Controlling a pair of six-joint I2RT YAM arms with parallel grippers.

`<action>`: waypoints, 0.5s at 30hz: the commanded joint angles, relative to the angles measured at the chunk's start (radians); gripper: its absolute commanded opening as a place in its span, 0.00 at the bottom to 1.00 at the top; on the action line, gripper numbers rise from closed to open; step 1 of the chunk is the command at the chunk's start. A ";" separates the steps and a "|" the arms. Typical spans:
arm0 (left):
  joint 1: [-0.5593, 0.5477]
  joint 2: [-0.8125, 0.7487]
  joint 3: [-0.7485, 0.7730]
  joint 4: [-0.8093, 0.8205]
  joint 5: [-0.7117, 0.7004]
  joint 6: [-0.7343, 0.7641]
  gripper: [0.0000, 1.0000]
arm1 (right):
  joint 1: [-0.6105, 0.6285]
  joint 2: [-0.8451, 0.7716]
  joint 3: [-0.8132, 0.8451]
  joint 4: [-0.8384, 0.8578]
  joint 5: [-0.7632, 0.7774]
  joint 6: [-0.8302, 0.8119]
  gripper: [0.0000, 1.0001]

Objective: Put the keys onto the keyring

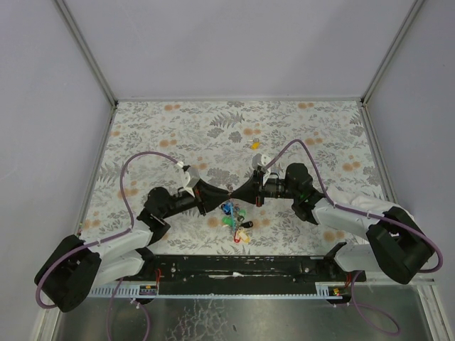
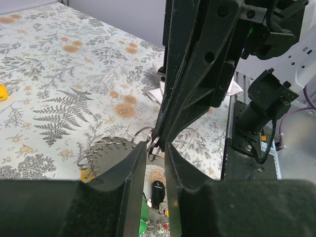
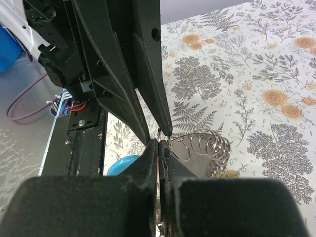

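Above the keys, the keyring is being pinched by the right end effector, tip-to-tip with the left end effector, whose fingers are still slightly open.

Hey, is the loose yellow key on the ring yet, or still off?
Off. The yellow key lies alone on the table, well apart from the ring and the other keys.

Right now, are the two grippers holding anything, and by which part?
Only the right gripper appears to pinch the thin silver metal keyring by its wire rim; the left gripper is still slightly open around it.
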 commanded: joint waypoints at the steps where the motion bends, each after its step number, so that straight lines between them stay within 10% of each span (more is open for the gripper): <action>1: 0.008 -0.008 0.028 0.078 0.045 0.018 0.17 | 0.008 0.003 0.007 0.070 -0.052 0.017 0.00; 6: 0.008 -0.039 0.030 0.022 0.059 0.029 0.00 | 0.008 -0.015 0.009 0.036 -0.023 0.005 0.00; 15: 0.006 -0.140 0.086 -0.246 0.015 0.097 0.00 | 0.007 -0.065 0.028 -0.111 0.038 -0.035 0.06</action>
